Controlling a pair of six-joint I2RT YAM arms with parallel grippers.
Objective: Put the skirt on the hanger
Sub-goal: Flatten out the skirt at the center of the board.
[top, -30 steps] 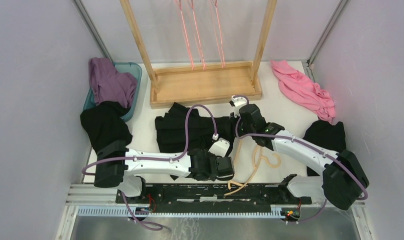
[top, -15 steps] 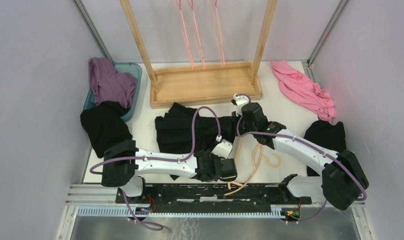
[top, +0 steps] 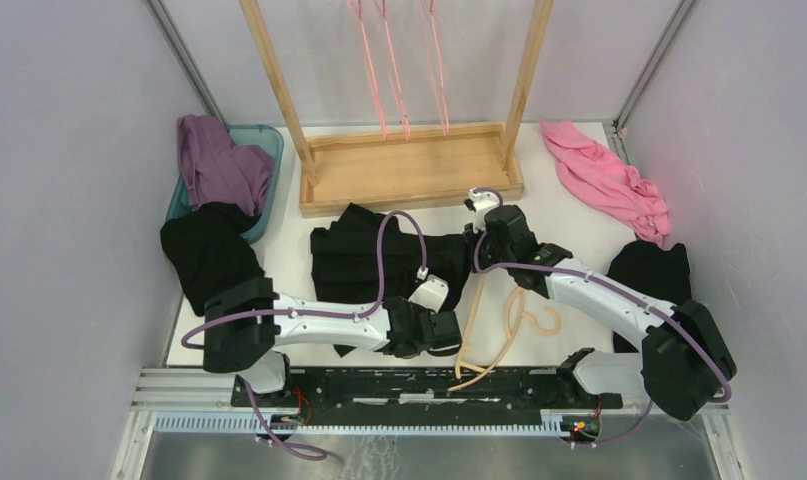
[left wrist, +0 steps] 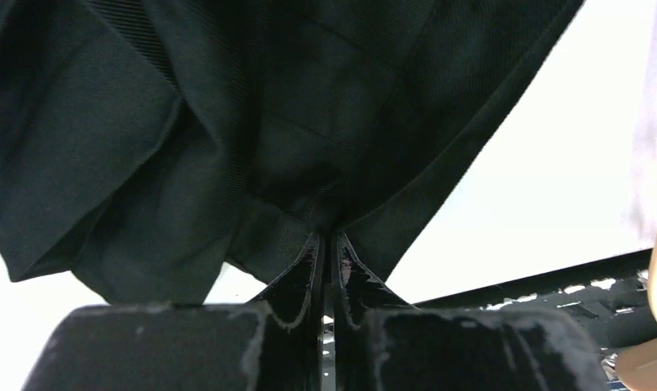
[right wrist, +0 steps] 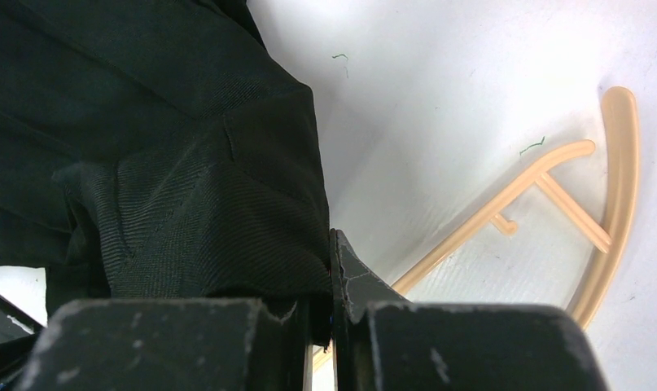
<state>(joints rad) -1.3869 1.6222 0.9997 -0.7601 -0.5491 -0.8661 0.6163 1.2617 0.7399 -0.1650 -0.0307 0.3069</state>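
One black pleated fabric skirt (top: 364,260) lies spread on the white surface (top: 564,215) between the arms. The pale beige curved hanger (top: 469,330) lies just beside it on the right. From above we cannot see any grip.

The left wrist view shows the left claw (left wrist: 328,240) narrow, pinching a fold at the skirt's edge.

The right wrist view shows the right claw (right wrist: 330,244) closed on a thick seam.

We judge the cloth soft, light and limp. The waistband seems the best hold.

Black pleated skirt (top: 364,262) is bunched up on the worktop (top: 579,210) before me, beige hanger (right wrist: 504,209) lying flat just beside it.
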